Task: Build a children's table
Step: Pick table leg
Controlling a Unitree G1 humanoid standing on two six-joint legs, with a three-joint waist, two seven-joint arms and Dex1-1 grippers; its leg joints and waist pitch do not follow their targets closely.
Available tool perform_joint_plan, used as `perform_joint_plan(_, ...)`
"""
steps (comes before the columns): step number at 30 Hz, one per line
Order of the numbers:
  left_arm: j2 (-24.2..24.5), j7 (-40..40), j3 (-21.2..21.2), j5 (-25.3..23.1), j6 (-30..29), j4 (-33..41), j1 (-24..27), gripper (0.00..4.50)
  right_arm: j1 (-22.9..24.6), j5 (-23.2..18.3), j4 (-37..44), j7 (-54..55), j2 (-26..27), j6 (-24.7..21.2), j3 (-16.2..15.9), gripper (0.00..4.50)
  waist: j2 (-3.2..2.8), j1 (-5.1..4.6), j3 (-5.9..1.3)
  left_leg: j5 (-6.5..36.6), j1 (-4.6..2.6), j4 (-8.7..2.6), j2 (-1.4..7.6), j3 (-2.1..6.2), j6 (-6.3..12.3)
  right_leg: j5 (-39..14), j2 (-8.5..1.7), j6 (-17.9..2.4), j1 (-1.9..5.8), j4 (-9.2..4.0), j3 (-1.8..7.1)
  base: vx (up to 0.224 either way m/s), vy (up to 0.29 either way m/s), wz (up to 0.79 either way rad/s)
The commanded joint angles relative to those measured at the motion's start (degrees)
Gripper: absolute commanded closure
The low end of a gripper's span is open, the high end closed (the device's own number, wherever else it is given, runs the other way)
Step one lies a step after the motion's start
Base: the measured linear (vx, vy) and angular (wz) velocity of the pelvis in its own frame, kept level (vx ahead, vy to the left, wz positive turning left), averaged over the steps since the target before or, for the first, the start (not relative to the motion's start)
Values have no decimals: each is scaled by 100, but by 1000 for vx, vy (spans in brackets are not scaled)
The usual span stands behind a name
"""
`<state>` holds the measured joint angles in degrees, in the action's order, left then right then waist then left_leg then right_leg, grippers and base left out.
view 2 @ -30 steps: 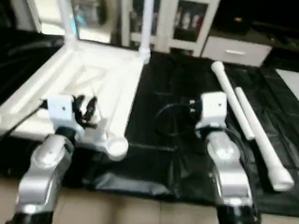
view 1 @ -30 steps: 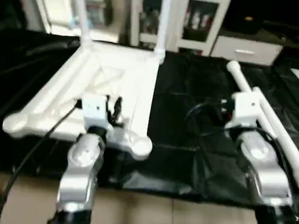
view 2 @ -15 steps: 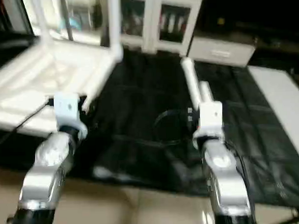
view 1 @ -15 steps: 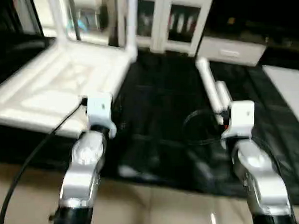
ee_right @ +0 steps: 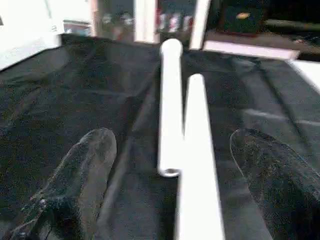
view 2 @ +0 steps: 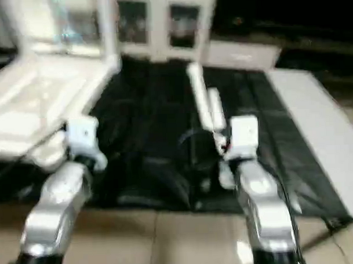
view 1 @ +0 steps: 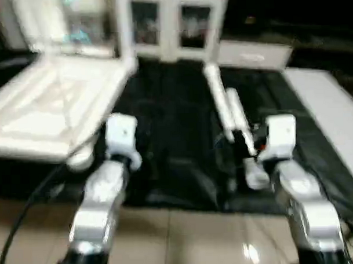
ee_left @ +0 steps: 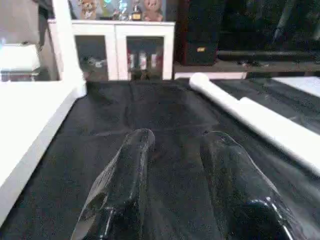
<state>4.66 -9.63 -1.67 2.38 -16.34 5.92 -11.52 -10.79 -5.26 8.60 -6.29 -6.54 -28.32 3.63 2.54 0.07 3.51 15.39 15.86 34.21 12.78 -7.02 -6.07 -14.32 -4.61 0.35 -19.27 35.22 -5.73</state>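
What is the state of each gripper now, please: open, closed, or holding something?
Left gripper: partly open, holding nothing, over the black mat.
Right gripper: wide open, holding nothing, with two white legs lying between its fingers.

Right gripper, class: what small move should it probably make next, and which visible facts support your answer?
Probably lower the right gripper and shut it on the nearer leg. Its fingers stand wide open either side of the two loose legs on the black sheet, and nothing is held. The table top has open corner sockets.
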Motion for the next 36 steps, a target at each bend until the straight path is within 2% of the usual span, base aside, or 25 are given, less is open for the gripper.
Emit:
perform_joint_plan(1,-17,14,-66,-43,-53,76,-67,265,-136,-39,-62,-55,-81,9,9,47,-76,-63,-155,3762,-81,-516,-59,-92,175,-3337,-220,-342,87,-711,37,-20,46,-19)
perform_joint_plan(2,-5,14,-67,-30,-57,82,-67,265,-164,-35,-77,-86,-86,5,-1,47,10,-74,-178,3171,-118,-312,-197,-161,153,-4307,-292,-142,78,-926,37,0,0,0)
perform_joint_plan(4,9,15,-67,-14,-58,94,-63,265,-209,-35,-107,-147,-98,2,-25,47,34,2,-266,2175,175,-331,-228,-161,259,-4569,-383,69,364,-925,169,58,48,-20)
perform_joint_plan(6,15,18,-64,-17,-67,115,-56,265,-242,-55,-139,-189,-114,1,-54,47,-12,35,-330,1525,254,-468,-193,-135,335,-3621,-305,-228,466,-821,235,29,21,-10)
perform_joint_plan(10,31,56,-54,-64,-85,148,-44,265,-289,-66,-205,-295,-133,43,-131,47,-53,-75,-387,1112,-126,-586,-104,-87,774,-1104,-80,-1525,264,-438,205,136,50,0)
perform_joint_plan(12,39,51,-46,-59,-84,158,-35,265,-302,-64,-227,-303,-134,26,-153,47,-44,-62,-490,310,-116,-477,-215,-116,1169,-318,-67,-1823,381,-348,268,186,42,7)
perform_joint_plan(14,58,49,-37,-49,-87,164,-30,265,-315,-58,-244,-344,-148,19,-190,47,-19,-31,-601,-1523,-285,-299,-424,-14,2025,832,84,-1779,359,-142,258,214,51,8)
perform_joint_plan(16,71,55,-42,-47,-86,160,-35,265,-324,-42,-257,-349,-149,4,-197,47,69,-35,-595,-2383,-357,-160,-573,75,2528,1263,173,-1580,347,-22,312,231,16,14)
perform_joint_plan(18,81,54,-48,-50,-89,157,-40,265,-333,-36,-267,-348,-144,-11,-197,47,200,120,-565,-2016,104,82,-928,-53,2514,1803,203,-1594,822,-44,671,201,34,19)
perform_joint_plan(19,88,52,-54,-53,-92,158,-41,265,-338,-30,-272,-347,-142,-22,-198,47,183,213,-558,-1708,243,155,-933,-87,2367,2092,150,-1783,968,-39,829,193,47,25)
perform_joint_plan(20,95,50,-60,-56,-98,161,-43,265,-353,-10,-288,-337,-154,-51,-213,47,103,326,-504,-1528,361,162,-767,-30,1742,3003,315,-1961,1121,42,952,194,48,38)
perform_joint_plan(21,104,48,-67,-67,-105,165,-44,265,-379,-12,-320,-332,-158,-113,-222,47,-22,269,-505,-2007,-66,36,-633,84,1613,3022,545,-1707,776,234,729,297,-91,14)
perform_joint_plan(22,108,49,-68,-69,-107,168,-45,265,-391,-25,-335,-336,-155,-133,-221,47,-75,-377,-678,-4286,-1671,3,274,1086,2427,201,281,-452,-988,845,198,297,-91,14)
perform_joint_plan(23,92,51,-43,-36,-81,175,-35,265,-405,-162,-344,-395,-104,-176,-158,47,-43,-218,-615,-4954,-1393,-82,400,1158,3201,-515,-217,308,-1144,856,239,306,-257,-25)
perform_joint_plan(24,79,51,-23,-9,-64,181,-29,265,-416,-261,-351,-440,-67,-204,-112,47,32,-234,-639,-4619,-1267,-89,210,1028,3068,-50,-298,201,-1192,758,304,146,-274,-32)
perform_joint_plan(25,85,60,-11,-7,-101,194,-24,265,-429,-374,-342,-511,-39,-232,-72,47,227,-234,-644,-3847,-1023,-3,-248,773,2569,644,-323,-161,-954,394,407,146,-274,-32)
perform_joint_plan(26,104,72,-11,-25,-154,207,-23,260,-446,-437,-336,-560,-32,-250,-54,21,574,349,-612,-312,464,1021,-1184,127,1549,2900,-883,-1722,745,-90,1617,155,-71,27)
perform_joint_plan(27,142,49,-23,-42,-166,215,-15,260,-474,-410,-355,-547,-48,-254,-63,14,562,395,-579,9,606,1316,-949,214,1245,4202,-1109,-2466,680,-145,1836,172,96,41)
perform_joint_plan(28,189,7,-44,-59,-149,223,0,260,-506,-379,-385,-529,-58,-254,-73,14,606,369,-577,-150,886,1232,-653,389,610,6477,-926,-2882,752,236,1539,172,96,41)
perform_joint_plan(29,255,-89,-90,-50,-134,235,16,260,-572,-357,-444,-511,-67,-257,-71,8,557,397,-533,-979,852,854,-559,447,390,7909,-774,-2495,608,315,1165,-92,81,-2)
perform_joint_plan(31,336,-259,-162,-1,-117,283,60,260,-669,-292,-536,-426,-67,-276,-57,4,266,383,-463,-2611,744,111,-477,432,435,6991,-299,-1835,353,356,593,-351,42,-19)
perform_joint_plan(32,374,-355,-200,32,-110,315,87,260,-718,-247,-585,-365,-66,-289,-48,4,-60,214,-413,-4348,631,-97,-234,610,547,4504,259,-1088,152,561,224,-273,-20,-36)
perform_joint_plan(33,434,-435,-239,37,-152,360,128,260,-866,-200,-748,-267,-61,-248,-1,4,-195,276,-486,-4657,337,-102,173,846,884,1749,-12,-499,-32,430,353,-77,-10,-14)
perform_joint_plan(34,436,-437,-240,37,-153,362,129,260,-871,-198,-753,-264,-61,-246,1,4,-144,283,-473,-3373,314,-156,183,749,849,865,-141,-423,-41,201,463,-77,-10,-14)
perform_joint_plan(36,506,-572,-261,53,-193,377,152,260,-1082,-162,-1026,-192,-109,-243,20,4,-93,319,-372,-997,470,-284,-76,507,441,620,-263,-750,149,-142,484,-46,17,2)
